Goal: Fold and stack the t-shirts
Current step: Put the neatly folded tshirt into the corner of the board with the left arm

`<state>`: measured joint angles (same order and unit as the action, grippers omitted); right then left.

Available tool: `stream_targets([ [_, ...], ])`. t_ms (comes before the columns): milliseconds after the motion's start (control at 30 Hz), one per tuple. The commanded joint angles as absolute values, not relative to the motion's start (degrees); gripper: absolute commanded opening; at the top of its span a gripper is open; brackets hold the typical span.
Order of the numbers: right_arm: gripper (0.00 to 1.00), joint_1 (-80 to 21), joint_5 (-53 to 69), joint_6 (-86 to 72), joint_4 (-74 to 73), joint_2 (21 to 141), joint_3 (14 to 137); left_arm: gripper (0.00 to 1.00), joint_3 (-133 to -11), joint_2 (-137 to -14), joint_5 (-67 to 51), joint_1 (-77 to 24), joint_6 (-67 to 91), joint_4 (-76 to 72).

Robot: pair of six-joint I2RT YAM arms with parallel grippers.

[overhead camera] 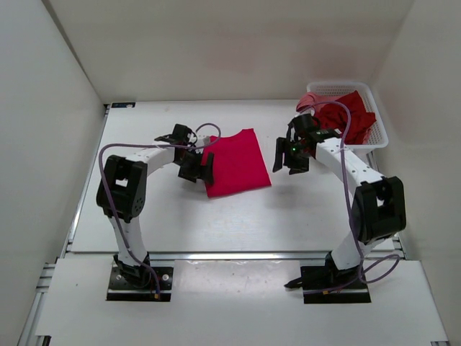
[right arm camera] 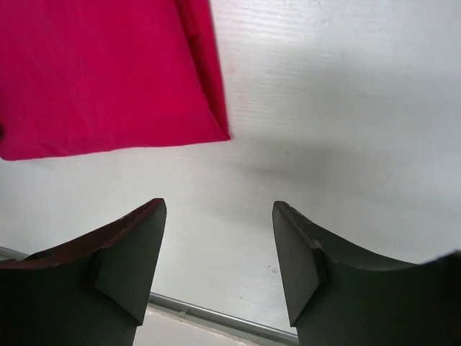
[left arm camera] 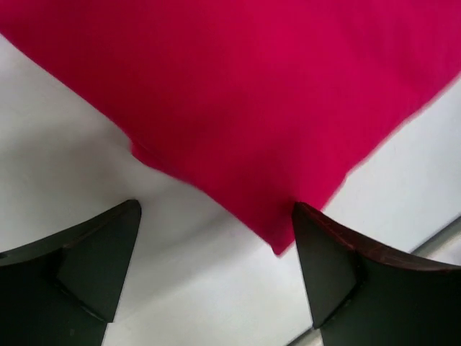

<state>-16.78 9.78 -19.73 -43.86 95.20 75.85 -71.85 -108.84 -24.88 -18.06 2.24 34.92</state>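
A bright pinkish-red t-shirt (overhead camera: 236, 163) lies folded into a rectangle on the table between the arms. It also fills the top of the left wrist view (left arm camera: 274, 101) and the upper left of the right wrist view (right arm camera: 101, 79). My left gripper (overhead camera: 199, 167) is open and empty at the shirt's left edge, a corner lying by its right finger. My right gripper (overhead camera: 286, 155) is open and empty just right of the shirt, apart from it. A dark crimson t-shirt (overhead camera: 349, 119) and a faded salmon pink t-shirt (overhead camera: 310, 99) lie crumpled in the basket.
A white mesh basket (overhead camera: 377, 115) stands at the back right corner, behind the right arm. A metal rail (right arm camera: 216, 316) runs along the table's near edge. White walls enclose the table on three sides.
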Motion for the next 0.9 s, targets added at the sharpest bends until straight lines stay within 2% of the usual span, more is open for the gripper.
stream_targets([
  [0, 0.6, -16.09, 8.7, -21.0, -40.17, 90.27, 72.52, 0.93, -74.44, -112.66, -23.56, -17.93, 4.04, 34.45],
  [33, 0.59, -15.74, 8.44, -21.18, -40.51, 88.7, 70.86, 0.9, -75.23, -113.02, -23.64, -18.02, 4.04, 34.89],
  [100, 0.58, -14.85, 8.53, -21.97, -39.55, 86.05, 68.92, 0.7, -75.67, -113.64, -22.33, -18.19, 4.13, 34.54],
  [133, 0.57, -14.16, 8.09, -22.15, -39.2, 84.91, 67.51, 0.64, -76.54, -114.08, -21.63, -18.28, 4.39, 34.54],
  [200, 0.58, -13.8, 8.61, -22.67, -38.5, 82.36, 65.58, 0.42, -77.43, -114.87, -20.66, -18.89, 4.22, 34.63],
  [267, 0.57, -12.48, 8.7, -22.85, -37.71, 79.64, 63.73, 0.32, -78.57, -115.48, -20.22, -19.42, 3.87, 34.89],
  [333, 0.56, -11.52, 8.97, -22.94, -37.79, 78.14, 62.84, 0.13, -79.45, -115.93, -19.51, -19.86, 3.52, 34.98],
  [400, 0.56, -11.43, 8.62, -22.94, -37.97, 76.65, 62.05, 0.0, -79.89, -116.28, -18.38, -20.04, 3.08, 34.98],
  [667, 0.57, -10.28, 8.44, -22.59, -39.28, 74.62, 61.08, 0.0, -89.29, -119.7, -17.14, -13.28, 0.0, 36.03],
  [867, 0.56, -10.63, 8.09, -21.53, -40.69, 74.0, 61.7, 0.0, -98.34, -123.39, -8.28, -7.74, -11.86, 38.49],
])
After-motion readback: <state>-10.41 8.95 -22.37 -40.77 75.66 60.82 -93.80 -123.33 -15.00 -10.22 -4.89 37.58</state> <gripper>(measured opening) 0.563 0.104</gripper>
